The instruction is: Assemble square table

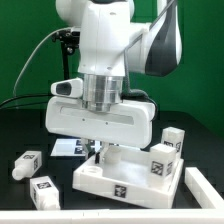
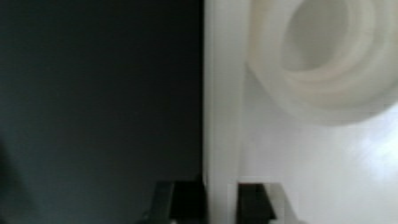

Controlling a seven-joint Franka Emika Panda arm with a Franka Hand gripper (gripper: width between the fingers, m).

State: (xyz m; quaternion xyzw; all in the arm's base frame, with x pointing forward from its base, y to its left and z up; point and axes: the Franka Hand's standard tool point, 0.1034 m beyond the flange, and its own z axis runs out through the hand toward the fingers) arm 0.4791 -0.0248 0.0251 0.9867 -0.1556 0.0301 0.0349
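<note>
Black table (image 1: 15,140), green backdrop (image 1: 20,50) behind. White arm (image 1: 105,40) overhead. Square tabletop (image 1: 125,182) lying flat mid-table, recessed side up. Gripper (image 1: 97,150) clenched on tabletop rim (thin wall between both fingers, wrist view). Two upright legs (image 1: 160,163) at the exterior view's right; two loose legs (image 1: 27,164) left.

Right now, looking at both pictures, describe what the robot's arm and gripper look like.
The arm is glossy white with rounded shells and a dark grey joint band. A ribbed silver collar joins it to the gripper, which has a wide white boxy body and small dark fingers. A black cable runs behind.
</note>
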